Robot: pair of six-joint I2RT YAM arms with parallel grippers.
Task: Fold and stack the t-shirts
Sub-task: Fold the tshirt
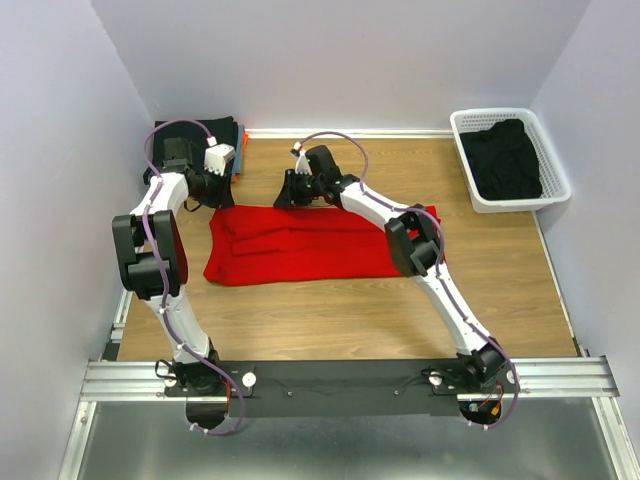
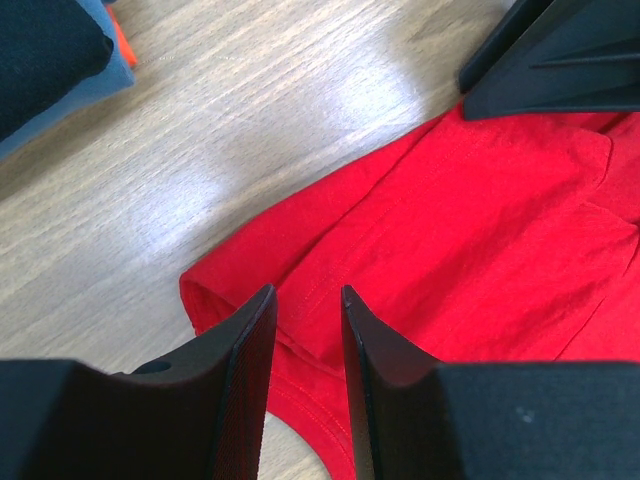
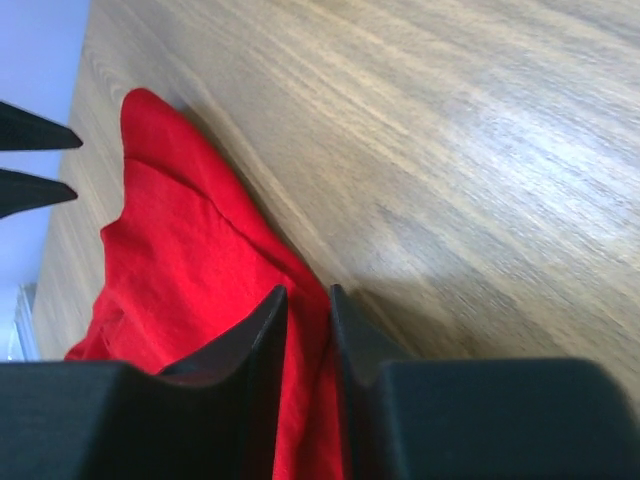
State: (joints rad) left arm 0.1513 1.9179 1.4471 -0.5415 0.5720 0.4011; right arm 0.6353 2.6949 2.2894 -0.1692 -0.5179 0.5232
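Here, left pincer (image 2: 306, 292) and right pincer (image 3: 306, 290) each straddle the red t-shirt (image 1: 300, 250).

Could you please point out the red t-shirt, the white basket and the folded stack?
red t-shirt (image 1: 300, 245): top view, middle of the cloth.
white basket (image 1: 495, 112): top view, far rim.
folded stack (image 1: 225, 128): top view, black top layer.

1. Red t-shirt (image 1: 300, 245): lies part-folded across the middle of the wooden table (image 1: 330, 320).
2. Left gripper (image 1: 210, 198): positioned at the shirt's far left corner.
3. Right gripper (image 1: 285, 198): positioned at the shirt's far edge.
4. White basket (image 1: 465, 150): far right corner, containing black t-shirt (image 1: 505, 160).
5. Folded dark stack (image 1: 215, 130): far left corner.
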